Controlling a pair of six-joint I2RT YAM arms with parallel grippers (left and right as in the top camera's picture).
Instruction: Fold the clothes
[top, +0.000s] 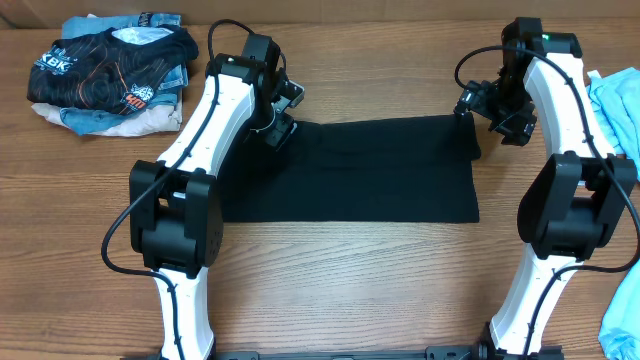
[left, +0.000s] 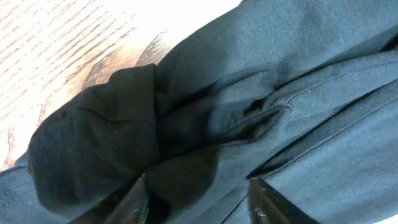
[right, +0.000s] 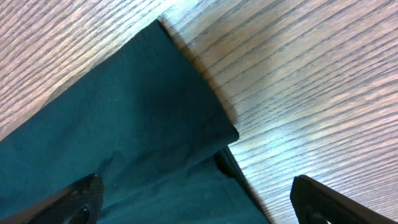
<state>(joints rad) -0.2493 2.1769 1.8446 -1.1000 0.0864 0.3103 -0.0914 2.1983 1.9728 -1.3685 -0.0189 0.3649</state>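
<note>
A wood-grain bench (top: 350, 290) carries everything. At its middle lies the plain black T-shirt (top: 360, 170), laid out as a long flat band with its far and near edges running roughly straight. That shape suggests the garment is partway through folding: narrowed lengthwise and ready to be doubled end over end. The left pincer (top: 278, 130) sits over the T-shirt's far left corner, and the right pincer (top: 498, 118) sits just off its far right corner. This placing makes sense if both ends of the far edge are to be taken together.

In the left wrist view the fingers (left: 134, 200) stand apart with nothing clamped, low over a bunched, rounded lump of fabric at that corner. The cloth there is layered and creased, not flat. In the right wrist view the fingers (right: 78, 198) are likewise spread wide and empty. The T-shirt's corner below them is crisp, with a second layer peeking out beneath its edge and bare wood just beyond.

Room is good on the near side of the T-shirt, where open bench stretches between the two arm bases. Close to the T-shirt's far left corner rests a pile of other clothes (top: 110, 70). Off its right end, past the right arm, a light blue cloth (top: 612, 100) lies near. The untidy left corner looks the likelier spot for a poor grip.
</note>
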